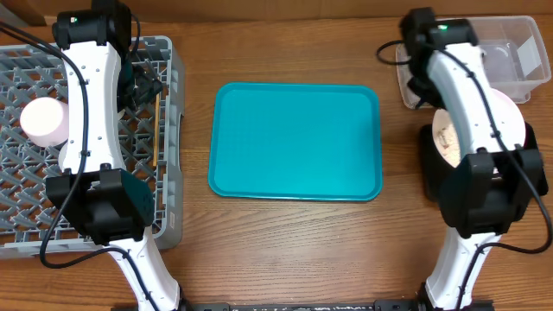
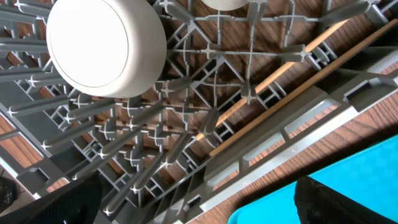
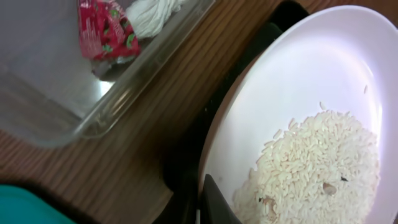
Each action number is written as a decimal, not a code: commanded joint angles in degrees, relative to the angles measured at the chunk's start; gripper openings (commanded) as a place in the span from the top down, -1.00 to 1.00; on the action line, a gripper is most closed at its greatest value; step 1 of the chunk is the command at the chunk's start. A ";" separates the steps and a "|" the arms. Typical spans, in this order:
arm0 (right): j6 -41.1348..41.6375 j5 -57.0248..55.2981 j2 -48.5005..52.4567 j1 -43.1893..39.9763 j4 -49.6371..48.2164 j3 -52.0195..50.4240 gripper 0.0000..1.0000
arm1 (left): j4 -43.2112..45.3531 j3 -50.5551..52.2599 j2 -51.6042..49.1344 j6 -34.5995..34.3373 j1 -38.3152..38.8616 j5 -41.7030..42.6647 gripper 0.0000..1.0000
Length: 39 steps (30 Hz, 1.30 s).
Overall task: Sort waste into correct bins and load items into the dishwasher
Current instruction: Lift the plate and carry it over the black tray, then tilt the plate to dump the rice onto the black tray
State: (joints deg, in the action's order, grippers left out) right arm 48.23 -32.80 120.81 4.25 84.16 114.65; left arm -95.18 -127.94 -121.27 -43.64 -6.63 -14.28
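Overhead, the left pincer [image 2: 196, 186] hangs above the right side of the grey dish rack [image 1: 168, 207], its fingers [image 2: 62, 199] spread wide with nothing between them. Below it the chopsticks [image 2: 298, 81] lie flat on the lattice floor, running along the rack's wall nearest the teal tray [image 1: 294, 142]. A pink bowl [image 1: 43, 121] sits upside down further to the left in the rack, well apart from the chopsticks. The edge of a second pale round vessel [image 2: 227, 3] shows at the top of the left wrist view.

On the other side of the tabletop [image 1: 294, 250], the white plate [image 3: 311, 81] is over the black tray [image 1: 428, 168], with a heap of rice-like crumbs [image 3: 317, 168] on it. The right pincer [image 3: 210, 200] is clamped on the plate's rim. Just beside the plate, the clear tub [image 3: 124, 93] holds the red wrapper [image 3: 106, 34], white end included.
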 commanded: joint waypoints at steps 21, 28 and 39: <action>-12.63 35.63 -2.03 -24.87 -10.36 1.46 0.92 | -0.13 -1.29 2.25 -1.20 0.00 0.00 -1.00; -12.76 39.43 -2.03 -26.56 -10.45 1.46 0.92 | -0.11 -1.29 2.25 -1.22 0.00 -0.02 -1.00; -14.60 50.80 -2.03 -26.58 -10.82 1.46 0.92 | -0.13 -1.29 2.25 -1.20 0.02 0.00 -1.00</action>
State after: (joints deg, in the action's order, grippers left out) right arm 35.38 12.58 120.81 -22.41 73.49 114.65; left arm -95.18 -127.94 -121.27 -43.64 -6.63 -14.28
